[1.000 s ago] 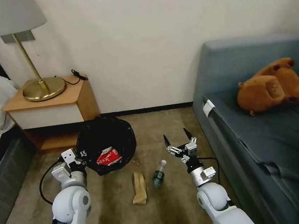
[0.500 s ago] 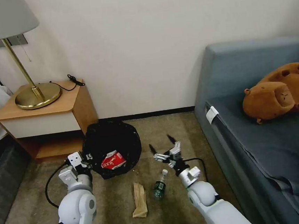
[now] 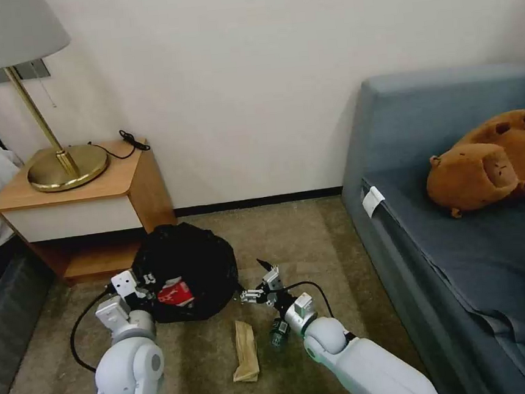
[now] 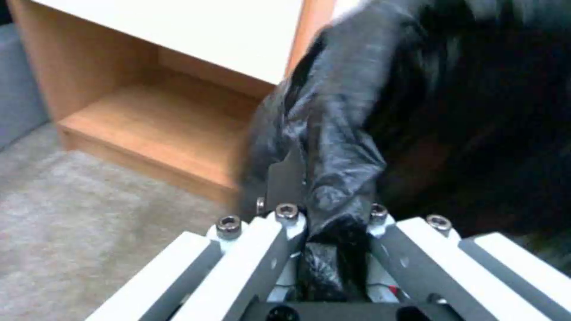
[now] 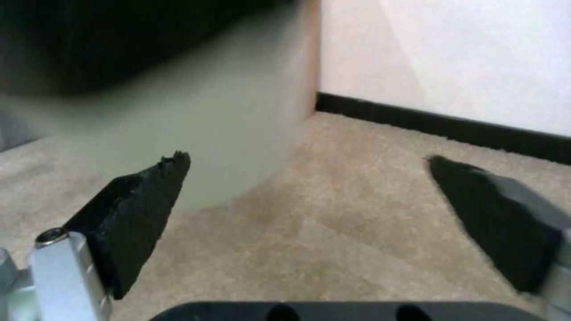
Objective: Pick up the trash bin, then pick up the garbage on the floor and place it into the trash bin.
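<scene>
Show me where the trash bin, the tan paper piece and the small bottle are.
trash bin point(image 3: 185, 259): head view, on the black bag over its top.
tan paper piece point(image 3: 245, 345): head view, on its middle.
small bottle point(image 3: 279, 333): head view, on its dark label.

White rounded arms, silver wrists, black looping cables, black jaws, hex screws.

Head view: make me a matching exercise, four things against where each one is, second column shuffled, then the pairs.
Things:
1. red snack packet
2. small clear bottle
3. brown plush toy
4. lamp

Places:
A. on the wooden nightstand
B. on the blue sofa
C. inside the trash bin
D. on the carpet, just under the right arm

Pairs: 1-C, 2-D, 3-B, 4-A
</scene>
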Available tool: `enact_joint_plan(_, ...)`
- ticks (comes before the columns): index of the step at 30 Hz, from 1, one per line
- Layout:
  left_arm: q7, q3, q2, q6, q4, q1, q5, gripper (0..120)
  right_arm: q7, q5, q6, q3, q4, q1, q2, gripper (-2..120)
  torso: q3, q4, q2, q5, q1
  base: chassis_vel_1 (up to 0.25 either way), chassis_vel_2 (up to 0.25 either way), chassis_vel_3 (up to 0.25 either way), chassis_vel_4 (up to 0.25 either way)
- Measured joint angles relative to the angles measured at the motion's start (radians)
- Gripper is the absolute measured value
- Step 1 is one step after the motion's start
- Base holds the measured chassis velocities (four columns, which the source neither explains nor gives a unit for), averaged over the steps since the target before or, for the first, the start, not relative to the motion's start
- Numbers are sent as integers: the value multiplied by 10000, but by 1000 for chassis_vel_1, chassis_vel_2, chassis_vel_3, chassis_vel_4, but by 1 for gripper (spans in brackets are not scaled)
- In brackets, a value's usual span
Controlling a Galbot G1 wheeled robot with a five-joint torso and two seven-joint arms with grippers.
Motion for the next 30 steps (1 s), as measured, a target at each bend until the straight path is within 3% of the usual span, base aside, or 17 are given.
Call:
enact_joint_plan(2, -32, -14, -3, -7, -2, -84, 8, 3, 6, 27, 0, -16, 16, -11, -172, 100, 0, -9, 0, -4, 0, 0, 0, 0, 0)
enact_joint_plan(9, -97, 111, -59, 6, 82, -220, 48, 3, 13, 133, -42, 28, 380, -232, -837, 100, 0, -3, 1, 1, 0, 0, 0, 0, 0)
enact_joint_plan(15, -113, 196, -98, 18, 115, -238, 138, 3, 227, 935, -616, -411, 954, -380, -1793, 100, 0, -2, 0, 0, 0, 0, 0, 0, 0)
enact_joint_plan(20, -115, 208, -139, 3, 109, -154, 167, 3, 881, 2617, -1543, -1221, 1513, -212, -2535, 100, 0, -3, 1, -3, 0, 0, 0, 0, 0)
enact_joint_plan(30, -132, 273, -263, -156, 172, -60, 251, 3, 2126, 5047, -3074, -2217, 2013, 478, -2637, 100, 0, -1, 1, 0, 0, 0, 0, 0, 0)
